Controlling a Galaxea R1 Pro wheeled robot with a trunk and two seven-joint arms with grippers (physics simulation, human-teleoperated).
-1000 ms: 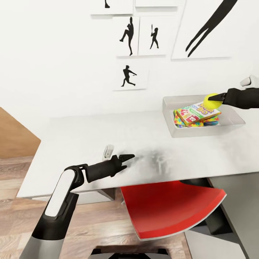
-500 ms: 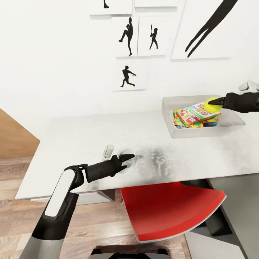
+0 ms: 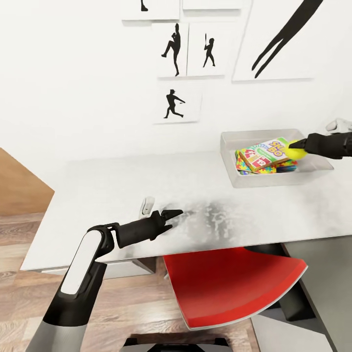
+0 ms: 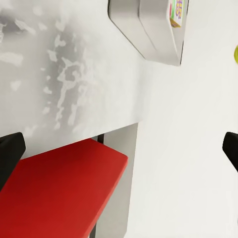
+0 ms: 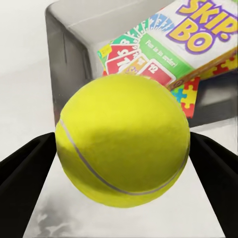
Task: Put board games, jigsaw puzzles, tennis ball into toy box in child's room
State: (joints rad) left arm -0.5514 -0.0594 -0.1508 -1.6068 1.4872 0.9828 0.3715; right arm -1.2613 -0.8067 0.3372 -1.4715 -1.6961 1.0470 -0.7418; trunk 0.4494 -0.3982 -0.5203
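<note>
Two arms are in my head camera. My right gripper [image 3: 297, 144] reaches in from the right edge with the tennis ball [image 3: 296, 148] pinched between its fingers, held over the right end of the toy box [image 3: 230, 155] — low, at about rim height. From the right wrist camera the ball [image 5: 123, 141] sits squarely between the two dark fingers [image 5: 25, 173], one pressed to each side, so the grip is closed on it.

Inside the box I can see a board game [image 3: 266, 152] with a bright printed lid lying tilted on top of a jigsaw puzzle [image 3: 274, 168] with coloured pieces on its cover; the right wrist camera shows the same lid [image 5: 183, 42] just beyond the ball. I cannot tell whether the ball touches the lid.

My left gripper [image 3: 172, 213] hangs over the near part of the white table [image 3: 122, 186], well apart from the box, holding nothing, its jaws set wide in the left wrist camera. A red chair [image 3: 230, 283] is tucked under the table's front edge.
</note>
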